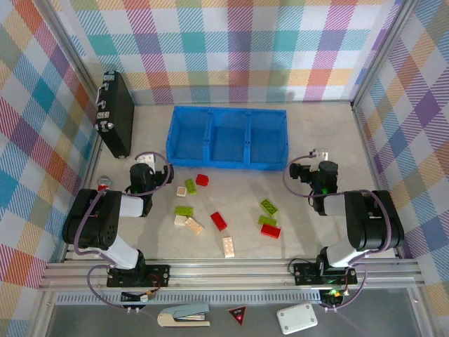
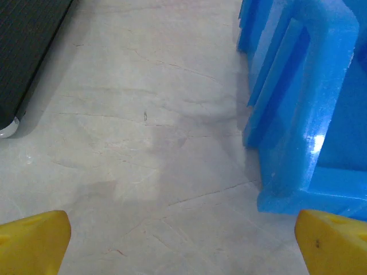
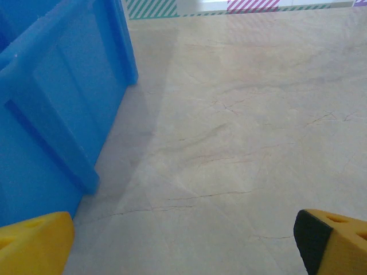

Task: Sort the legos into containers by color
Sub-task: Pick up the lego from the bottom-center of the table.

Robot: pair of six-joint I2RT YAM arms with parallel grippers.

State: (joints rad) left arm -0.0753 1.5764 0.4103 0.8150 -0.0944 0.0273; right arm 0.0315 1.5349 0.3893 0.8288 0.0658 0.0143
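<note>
The blue tray (image 1: pixel 226 137) with three side-by-side compartments stands at the back middle, its floors bare. Legos lie scattered in front of it: red ones (image 1: pixel 202 180) (image 1: pixel 219 221) (image 1: pixel 270 230), green ones (image 1: pixel 184 210) (image 1: pixel 269 206) (image 1: pixel 266 220), and cream ones (image 1: pixel 193 225) (image 1: pixel 229 246) (image 1: pixel 190 187). My left gripper (image 1: pixel 145 167) rests low by the tray's left front corner (image 2: pixel 298 114), open, its yellow fingertips (image 2: pixel 34 243) wide apart over bare table. My right gripper (image 1: pixel 319 158) sits by the tray's right front corner (image 3: pixel 51 114), open too, with nothing between its fingertips (image 3: pixel 34 243).
A black flat case (image 1: pixel 116 112) leans at the back left, its edge also in the left wrist view (image 2: pixel 23 51). Beyond the front rail lie a stapler (image 1: pixel 184 317), a small red triangle sign (image 1: pixel 237 314) and a white box (image 1: pixel 297 319). Checked walls enclose the table.
</note>
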